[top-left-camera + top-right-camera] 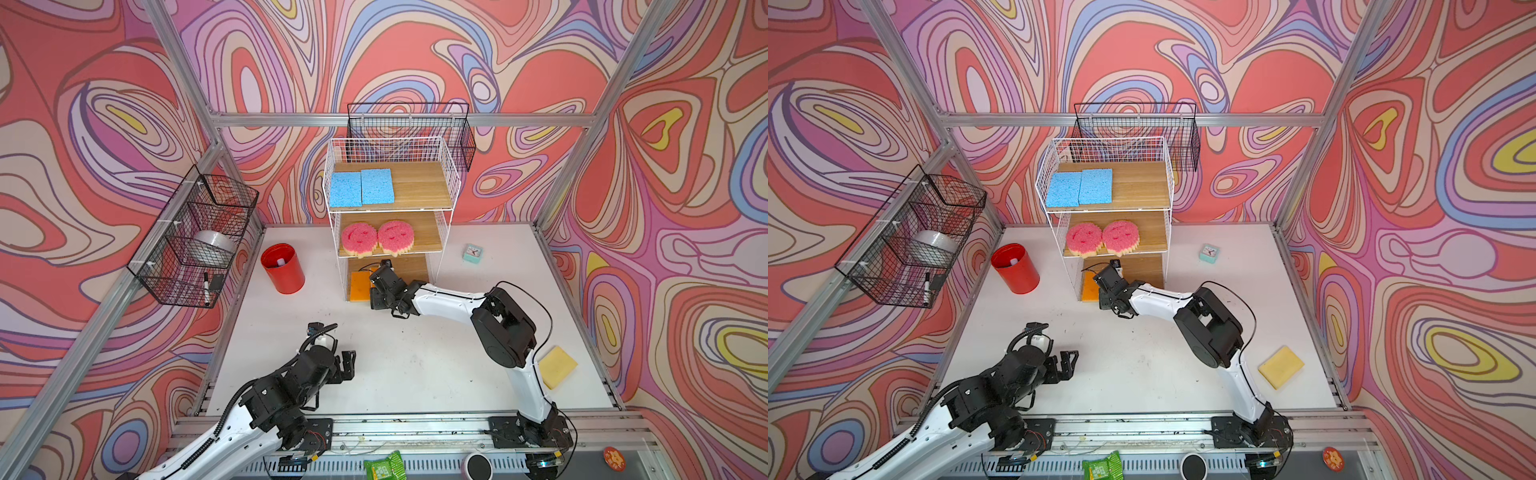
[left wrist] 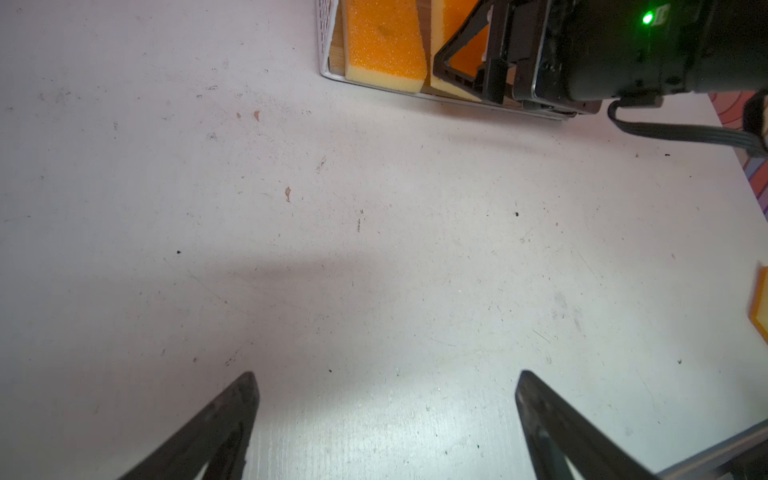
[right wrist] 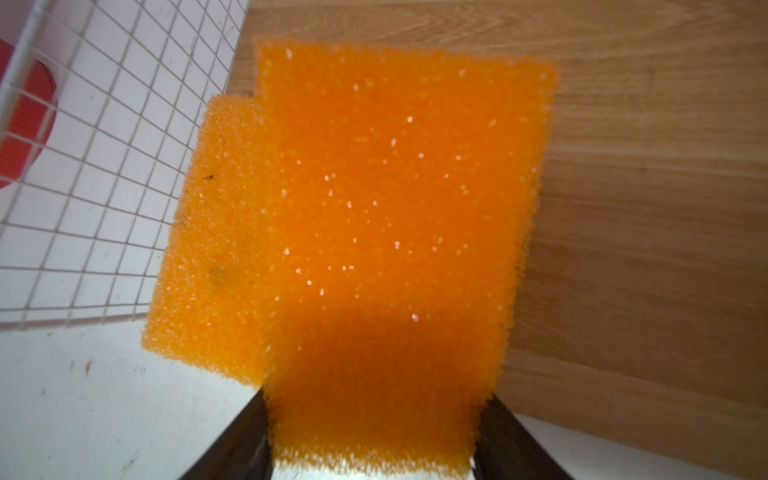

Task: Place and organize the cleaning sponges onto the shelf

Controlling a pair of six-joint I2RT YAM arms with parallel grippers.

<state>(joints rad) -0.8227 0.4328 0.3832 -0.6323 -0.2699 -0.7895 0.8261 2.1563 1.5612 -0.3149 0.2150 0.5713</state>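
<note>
Right wrist view: the right gripper (image 3: 376, 415) is clamped on an orange sponge (image 3: 386, 208) over the bottom board (image 3: 623, 166) of the shelf (image 1: 390, 209), overlapping a second sponge (image 3: 216, 249) at the board's left edge. Blue sponges (image 1: 361, 187) lie on the top board and smileys (image 1: 376, 237) on the middle one. A yellow sponge (image 1: 557, 366) near the table's (image 1: 415, 365) right edge seems the last one left. The left gripper (image 2: 385, 374) hangs apart, empty. The clock (image 1: 472, 253) and red cup (image 1: 283, 269) look clear of the way.
</note>
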